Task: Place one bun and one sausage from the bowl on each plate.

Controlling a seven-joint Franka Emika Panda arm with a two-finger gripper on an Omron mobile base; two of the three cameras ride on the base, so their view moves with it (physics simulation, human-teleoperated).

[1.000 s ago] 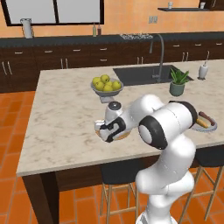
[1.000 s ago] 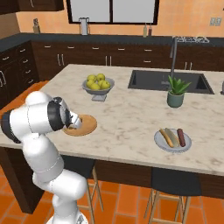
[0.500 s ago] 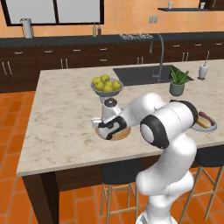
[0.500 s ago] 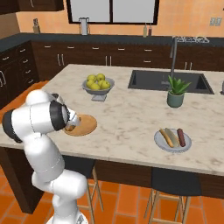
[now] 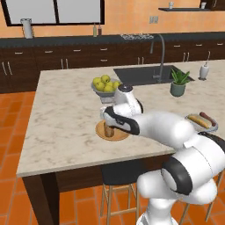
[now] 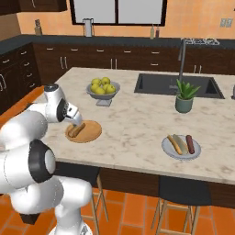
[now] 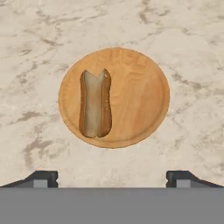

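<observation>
A round wooden plate (image 7: 140, 96) lies near the island's front edge, with a split bun (image 7: 95, 104) on its left half. My gripper (image 7: 111, 177) hovers just above that plate, open, nothing between its fingertips. The left base view has the gripper (image 5: 110, 126) over the wooden plate (image 5: 119, 134) and the bun (image 5: 108, 131). From the right base, the gripper (image 6: 73, 121) stands beside the bun (image 6: 77, 130) on the plate (image 6: 92, 133). A grey plate (image 6: 166, 148) to the right carries a bun (image 6: 176, 143) and a red sausage (image 6: 190, 143). The bowl is out of the hand view.
A footed grey bowl of yellow-green fruit (image 6: 103, 87) stands just behind the wooden plate. Further right are the sink (image 6: 174, 85) with its faucet (image 6: 182, 59) and a potted plant (image 6: 184, 97). Stools (image 6: 183, 193) stand under the island's front edge.
The jaws have opened wide and the hand has lifted slightly off the wooden plate. The bun stays lying on that plate.
</observation>
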